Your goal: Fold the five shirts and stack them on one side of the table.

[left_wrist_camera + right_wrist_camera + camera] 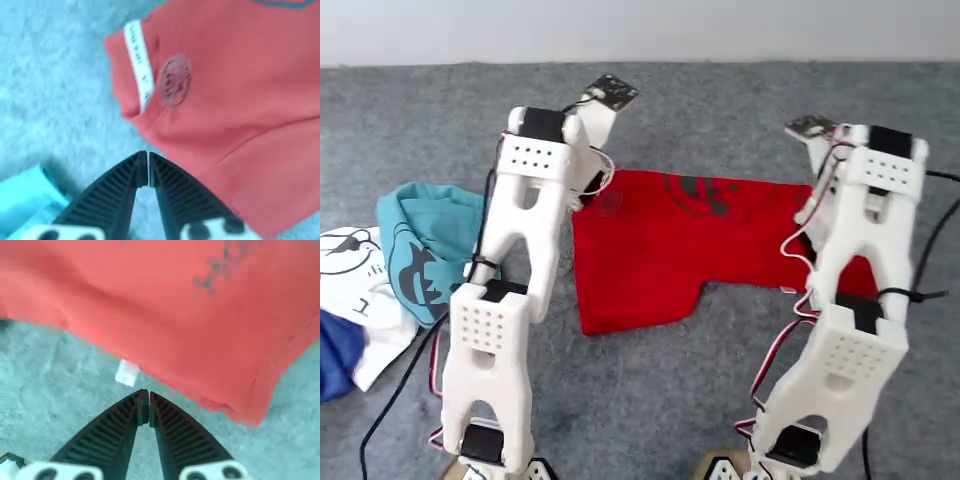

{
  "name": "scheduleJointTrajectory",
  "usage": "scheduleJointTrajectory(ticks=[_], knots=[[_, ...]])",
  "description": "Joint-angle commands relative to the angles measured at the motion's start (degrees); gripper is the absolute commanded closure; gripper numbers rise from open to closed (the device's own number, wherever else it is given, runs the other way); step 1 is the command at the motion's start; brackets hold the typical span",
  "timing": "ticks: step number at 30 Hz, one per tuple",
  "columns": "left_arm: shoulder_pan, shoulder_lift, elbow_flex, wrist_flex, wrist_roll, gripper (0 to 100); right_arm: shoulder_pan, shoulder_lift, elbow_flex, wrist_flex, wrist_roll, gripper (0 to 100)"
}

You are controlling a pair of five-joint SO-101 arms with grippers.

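Black jaws on left gripper (148, 156) & right gripper (148, 394) are pressing together, holding nothing, each hanging just beside the red shirt (720, 240). It's lying mid-table, seemingly part-folded. Teal shirt (425, 240), white shirt (360, 285) & blue shirt (335, 355) are lying bunched at one side, prob. unfolded; most work's remaining.

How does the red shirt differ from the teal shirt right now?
The red shirt lies part-folded mid-table; the teal shirt is bunched up in a heap. The red shirt lies alone; the teal shirt sits off to one side, against the white shirt. Both carry a dark print and rest on the grey table.
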Motion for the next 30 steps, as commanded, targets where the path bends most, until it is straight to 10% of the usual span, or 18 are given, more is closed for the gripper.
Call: scheduleJointTrajectory(ticks=[1, 16, 30], knots=[[-2.5, -5.3, 1.4, 1.1, 0.5, 98, 3.2, -2.5, -2.2, 0.0, -0.7, 98.9], [-3.5, -6.3, 2.4, 1.1, 0.5, 98, -3.8, 10.1, -2.5, -3.1, -6.2, 98.9], [-3.8, -6.3, 2.0, 1.1, 0.5, 98, 10.8, 10.4, -2.5, -8.3, -2.7, 98.9]])
